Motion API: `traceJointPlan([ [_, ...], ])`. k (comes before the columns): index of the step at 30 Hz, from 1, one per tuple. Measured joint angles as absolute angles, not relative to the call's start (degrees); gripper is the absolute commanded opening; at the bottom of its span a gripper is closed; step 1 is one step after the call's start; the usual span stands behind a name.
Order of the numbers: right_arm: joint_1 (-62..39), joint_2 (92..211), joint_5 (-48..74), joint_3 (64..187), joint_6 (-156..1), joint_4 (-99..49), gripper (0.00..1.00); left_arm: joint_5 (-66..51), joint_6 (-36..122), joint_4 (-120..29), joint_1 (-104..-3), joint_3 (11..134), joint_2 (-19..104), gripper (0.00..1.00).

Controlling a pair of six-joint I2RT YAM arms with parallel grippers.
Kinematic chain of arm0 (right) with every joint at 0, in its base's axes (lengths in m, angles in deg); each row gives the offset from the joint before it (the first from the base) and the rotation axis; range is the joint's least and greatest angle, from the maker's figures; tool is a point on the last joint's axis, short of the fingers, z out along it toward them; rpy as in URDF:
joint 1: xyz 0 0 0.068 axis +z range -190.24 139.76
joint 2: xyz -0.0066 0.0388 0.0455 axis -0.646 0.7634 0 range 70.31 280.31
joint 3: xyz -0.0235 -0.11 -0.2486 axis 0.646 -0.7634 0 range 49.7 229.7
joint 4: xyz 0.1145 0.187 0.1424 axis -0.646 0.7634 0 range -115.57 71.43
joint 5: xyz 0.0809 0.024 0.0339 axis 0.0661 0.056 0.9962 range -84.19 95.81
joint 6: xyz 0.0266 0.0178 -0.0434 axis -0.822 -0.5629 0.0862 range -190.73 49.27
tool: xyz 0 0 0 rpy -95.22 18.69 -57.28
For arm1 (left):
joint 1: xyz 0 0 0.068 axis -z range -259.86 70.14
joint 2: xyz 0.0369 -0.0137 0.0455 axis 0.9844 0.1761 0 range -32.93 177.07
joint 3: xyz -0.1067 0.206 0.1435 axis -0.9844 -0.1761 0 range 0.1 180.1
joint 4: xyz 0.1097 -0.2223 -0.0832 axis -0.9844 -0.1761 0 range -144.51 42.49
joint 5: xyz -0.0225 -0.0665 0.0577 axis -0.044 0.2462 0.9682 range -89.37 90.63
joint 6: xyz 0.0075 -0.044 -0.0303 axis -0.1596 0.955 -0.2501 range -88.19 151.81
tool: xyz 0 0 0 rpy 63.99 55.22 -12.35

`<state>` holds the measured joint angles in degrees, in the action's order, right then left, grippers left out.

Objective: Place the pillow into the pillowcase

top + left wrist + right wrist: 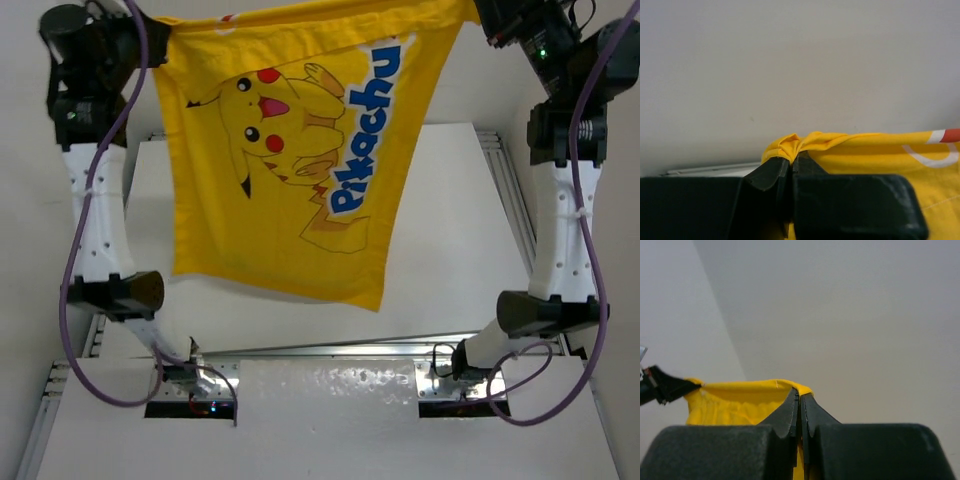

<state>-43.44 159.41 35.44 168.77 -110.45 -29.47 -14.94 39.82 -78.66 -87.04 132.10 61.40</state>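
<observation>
— What takes up most of the top view?
— The white table [450, 200], seen from above, with both arm bases at its near edge

— And where is the pillowcase?
— The pillowcase [290, 170] hangs in the air over the table, stretched along its top edge between the two grippers. It is bright yellow and wrinkled, and its lower edge slants down toward the right

— The arms?
— The left arm [95, 200] rises at the left side and the right arm [565, 220] at the right, each with a purple cable [70, 300] looping beside it

— What is printed on the cloth?
— A yellow cartoon character [275, 120] with red cheeks, and next to it blue lettering [365, 130] running up the fabric at a slant

— How do the jaws stand?
— The left gripper [791, 162] has its jaws pressed together on a bunched top corner of the pillowcase. The right gripper [800, 399] is clamped the same way on the opposite top corner, with a thin fold of yellow pinched between its tips
</observation>
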Motion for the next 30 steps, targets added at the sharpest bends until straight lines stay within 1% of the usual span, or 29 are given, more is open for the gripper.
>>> traceJointPlan([
  [3, -43.7, 165.0, 30.4, 176.3, -107.2, -26.6, 0.00, -13.8, 39.6, -79.0, -82.5, 137.1, 69.5, 0.00],
  [5, -43.9, 167.1, 27.3, 179.2, -105.4, -25.7, 0.00, -13.5, 39.6, -79.0, -80.2, 140.9, 74.4, 0.00],
  [8, -44.2, 168.0, 23.9, 181.1, -102.1, -24.3, 0.00, -14.1, 39.9, -78.1, -78.6, 144.4, 78.4, 0.00],
  [11, -44.2, 166.1, 22.6, 179.7, -99.0, -24.5, 0.00, -14.6, 39.5, -77.0, -77.8, 145.2, 78.6, 0.00],
  [14, -44.6, 158.8, 25.6, 170.9, -97.7, -26.3, 0.00, -15.5, 38.2, -76.7, -77.3, 143.2, 77.0, 0.00],
  [16, -44.7, 151.3, 31.2, 160.9, -99.0, -29.1, 0.00, -16.0, 35.8, -76.1, -77.3, 135.9, 73.4, 0.00],
  [18, -43.6, 142.6, 39.4, 147.2, -102.5, -37.2, 0.00, -16.3, 32.8, -76.5, -77.3, 128.2, 70.0, 0.00],
  [19, -41.1, 138.6, 42.6, 139.2, -104.3, -43.6, 0.00, -16.6, 30.7, -77.4, -77.3, 124.6, 68.6, 0.00],
  [21, -34.6, 132.8, 49.8, 126.7, -106.1, -50.2, 0.00, -18.0, 26.6, -80.4, -77.9, 119.5, 67.2, 0.00],
  [23, -25.1, 130.9, 54.6, 118.6, -103.1, -51.2, 0.02, -21.0, 22.4, -84.8, -79.1, 116.3, 67.1, 0.00],
  [24, -21.3, 131.4, 55.9, 116.2, -100.9, -49.6, 0.05, -22.4, 20.5, -87.1, -80.0, 114.9, 67.1, 0.00],
  [26, -13.9, 134.4, 57.5, 112.4, -95.9, -45.8, 0.21, -25.3, 17.2, -91.5, -83.0, 112.2, 67.1, 0.00],
  [28, -9.6, 139.6, 57.6, 108.4, -93.6, -45.1, 0.42, -25.9, 12.8, -96.6, -88.8, 108.0, 67.1, 0.00],
  [29, -8.6, 142.1, 57.9, 106.5, -93.2, -45.1, 0.59, -25.0, 10.1, -98.5, -91.6, 105.7, 67.2, 0.02],
  [30, -8.0, 144.8, 58.6, 105.1, -93.6, -44.6, 0.69, -23.6, 8.1, -99.8, -93.3, 103.9, 67.2, 0.09],
])
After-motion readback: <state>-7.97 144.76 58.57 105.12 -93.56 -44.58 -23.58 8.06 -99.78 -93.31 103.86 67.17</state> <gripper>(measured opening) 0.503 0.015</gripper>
